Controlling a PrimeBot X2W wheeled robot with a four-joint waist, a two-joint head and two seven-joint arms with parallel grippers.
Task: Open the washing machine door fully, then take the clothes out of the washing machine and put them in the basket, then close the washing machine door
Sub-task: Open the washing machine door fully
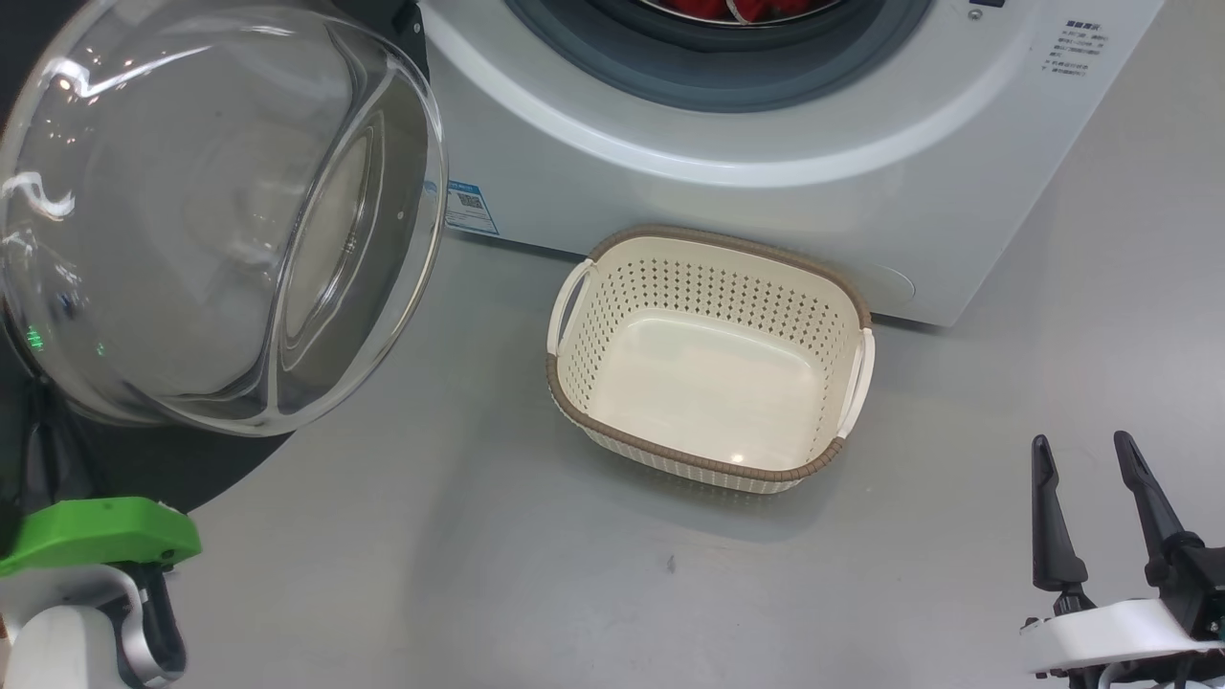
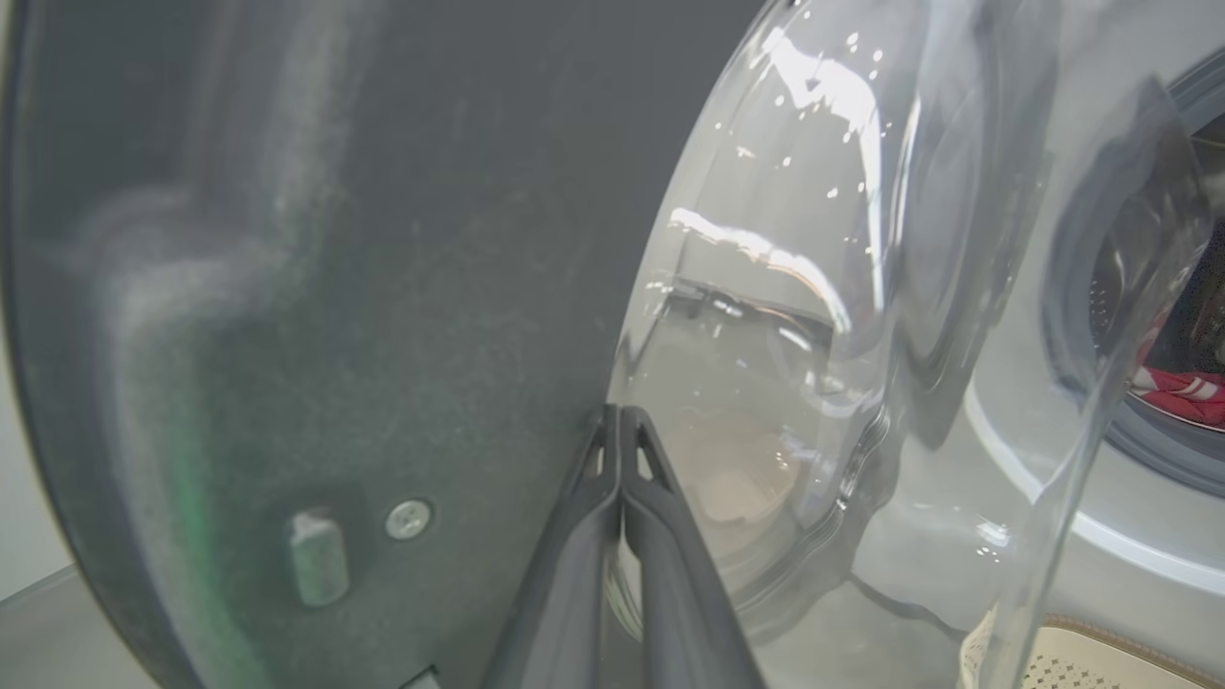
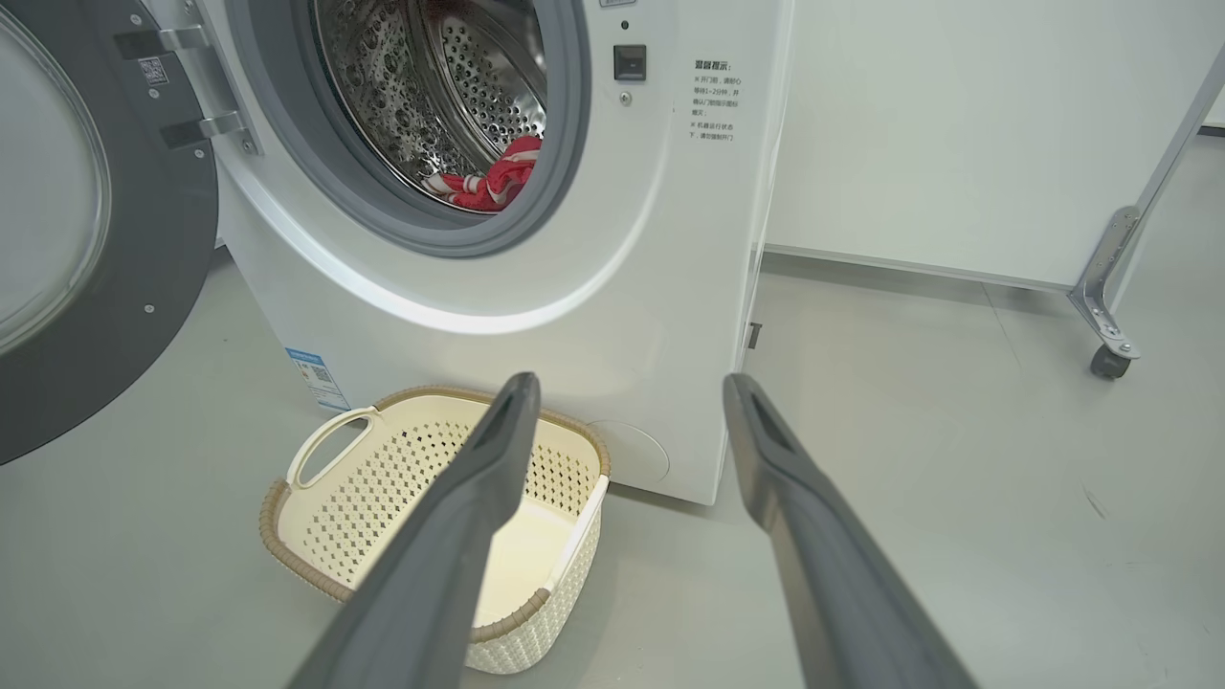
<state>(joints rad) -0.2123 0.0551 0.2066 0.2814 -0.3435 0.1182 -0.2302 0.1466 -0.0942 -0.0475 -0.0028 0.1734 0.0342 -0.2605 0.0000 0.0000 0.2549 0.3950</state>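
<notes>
**A:** Where does the door (image 1: 220, 211) stand?

**B:** Swung wide to the robot's left of the washing machine (image 1: 766, 191), glass bulge turned our way. I judge it is parked there to leave the opening free for reaching in.

**A:** And the left tool (image 2: 620, 421)?

**B:** Closed, fingers pressed together, gripping nothing. It points at the seam where the glass meets the door's dark inner ring. Whether the tips touch the door, I cannot tell, because the glass warps what lies behind it.

**A:** The right tool (image 1: 1081, 448)?

**B:** Open and empty, well above the floor (image 1: 478, 574). It is well apart from the basket (image 1: 708, 287) and aimed toward the machine.

**A:** Why is the basket there?

**B:** It sits on the floor just before the machine's front, under the opening, probably so the carry is short. It is empty.

**A:** The clothes (image 3: 498, 177)?

**B:** Red cloth low in the drum (image 3: 450, 77), by its front lip. How many pieces there are is hard to make out, and the head view cuts off most of the opening.
</notes>
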